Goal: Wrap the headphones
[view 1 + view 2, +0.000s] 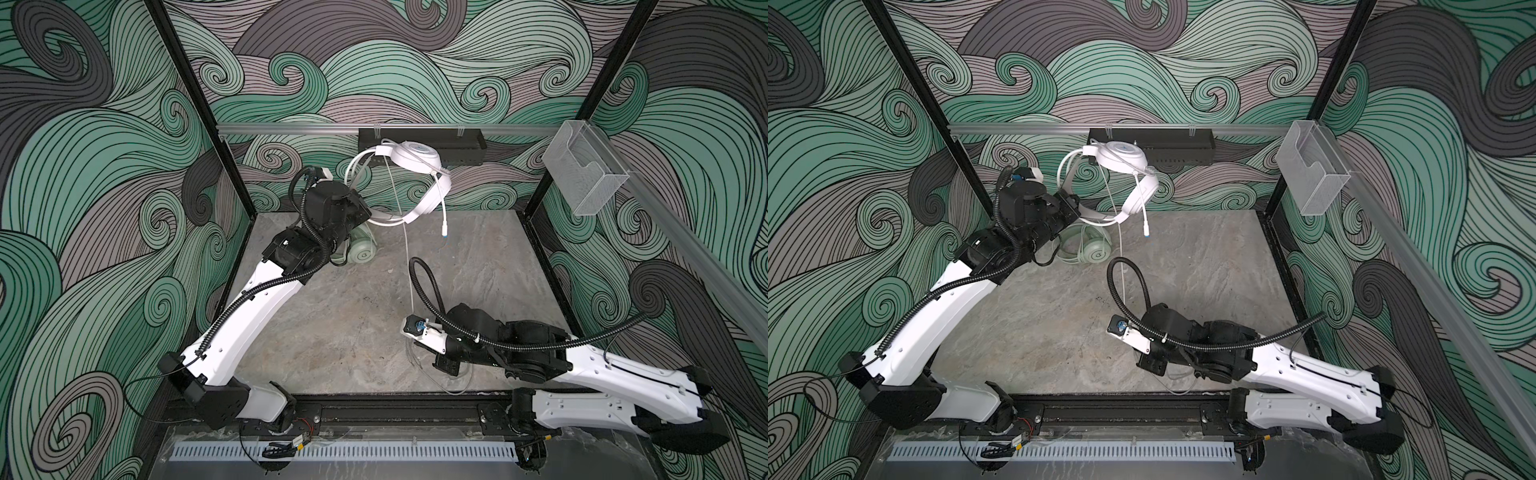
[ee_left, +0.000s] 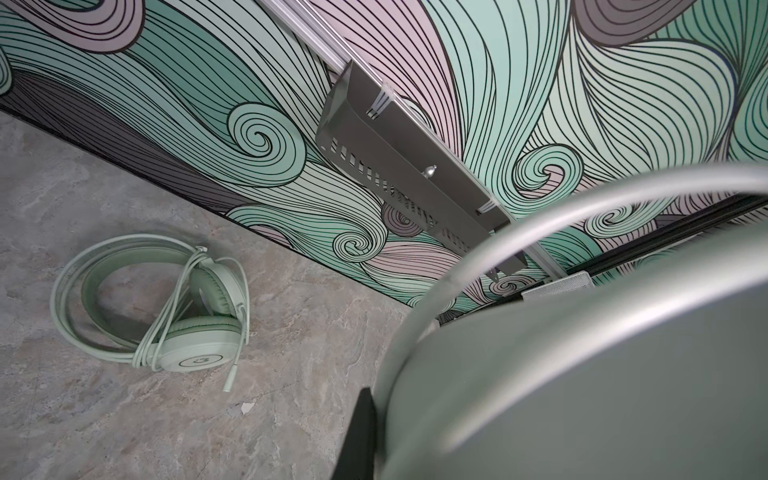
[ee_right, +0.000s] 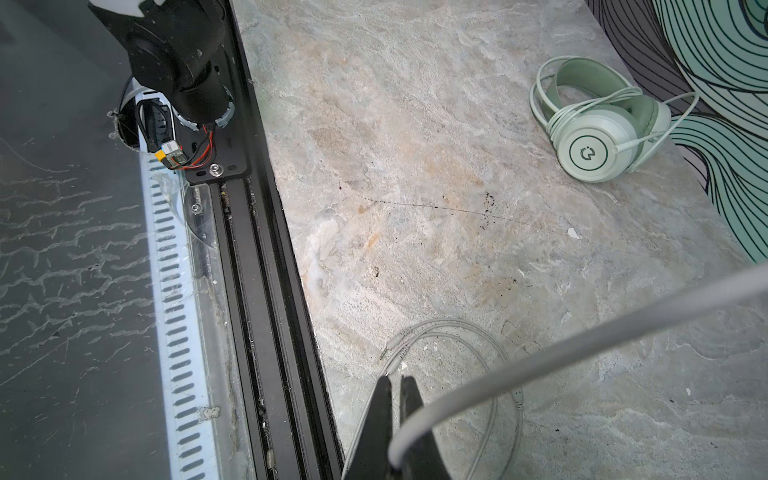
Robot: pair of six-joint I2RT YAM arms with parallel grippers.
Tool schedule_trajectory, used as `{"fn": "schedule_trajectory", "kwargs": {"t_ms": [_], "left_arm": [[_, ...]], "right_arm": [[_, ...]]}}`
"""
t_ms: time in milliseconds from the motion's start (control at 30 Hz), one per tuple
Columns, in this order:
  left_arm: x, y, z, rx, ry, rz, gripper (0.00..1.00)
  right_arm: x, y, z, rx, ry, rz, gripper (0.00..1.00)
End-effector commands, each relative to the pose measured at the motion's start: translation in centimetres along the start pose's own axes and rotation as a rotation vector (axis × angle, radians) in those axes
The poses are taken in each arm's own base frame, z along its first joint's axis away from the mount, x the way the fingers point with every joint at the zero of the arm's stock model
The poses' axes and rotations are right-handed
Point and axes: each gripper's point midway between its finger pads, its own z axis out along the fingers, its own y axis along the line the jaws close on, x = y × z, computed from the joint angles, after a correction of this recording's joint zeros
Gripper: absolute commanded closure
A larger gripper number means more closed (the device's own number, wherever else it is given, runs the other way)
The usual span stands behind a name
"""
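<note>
The white headphones [image 1: 415, 157] [image 1: 1121, 156] hang in the air near the back wall. My left gripper [image 1: 366, 212] [image 1: 1074, 208] is shut on their headband, and the headband [image 2: 582, 374] fills much of the left wrist view beside one black finger [image 2: 362, 432]. Their thin cable [image 1: 405, 249] [image 3: 561, 349] runs down to my right gripper [image 1: 446, 365] [image 3: 397, 380], which is shut on it low over the front of the table. The cable's end [image 3: 419, 338] lies looped on the table. The mint headphones [image 1: 360, 249] [image 2: 166, 316] [image 3: 598, 124] lie on the table with their cable wound round them.
A black slotted tray [image 1: 461, 146] [image 2: 415, 174] hangs on the back rail behind the white headphones. A silver-grey mesh box [image 1: 586, 174] is mounted on the right rail. A black rail [image 1: 395, 409] [image 3: 257, 291] and a white slotted duct [image 1: 353, 451] border the table's front edge.
</note>
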Motion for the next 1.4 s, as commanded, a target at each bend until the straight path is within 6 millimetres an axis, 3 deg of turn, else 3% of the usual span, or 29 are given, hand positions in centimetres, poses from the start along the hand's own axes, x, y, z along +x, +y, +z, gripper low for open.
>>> {"fn": "schedule_trajectory", "kwargs": {"t_ms": [0,200,400,600,1000,1067,1367], "left_arm": [[-2.3,0.1,0.4,-0.040,-0.120,-0.007,1.00],[-1.6,0.5,2.8,-0.135,-0.158,0.114,1.00],[-0.6,-1.1,2.8,-0.169,-0.233,0.403,1.00],[1.6,-0.7,3.1,-0.192,-0.259,0.700,1.00],[4.4,0.2,2.3,-0.191,-0.240,1.140,1.00],[4.1,-0.1,1.0,-0.169,-0.242,1.210,1.00],[8.1,-0.1,-1.4,0.076,-0.032,1.378,1.00]], "right_arm": [[-1.3,0.4,-1.3,-0.015,-0.035,-0.022,1.00],[-3.0,0.9,-2.0,-0.041,-0.053,-0.042,1.00],[-5.2,0.2,-3.1,-0.021,-0.077,-0.046,1.00],[-7.1,-1.4,-4.9,0.047,-0.096,-0.048,1.00],[-6.8,-4.6,-7.4,0.171,-0.017,-0.108,1.00],[-6.5,-5.4,-7.9,0.198,0.001,-0.119,1.00],[-7.0,-8.8,-9.8,0.307,0.032,-0.161,1.00]]}}
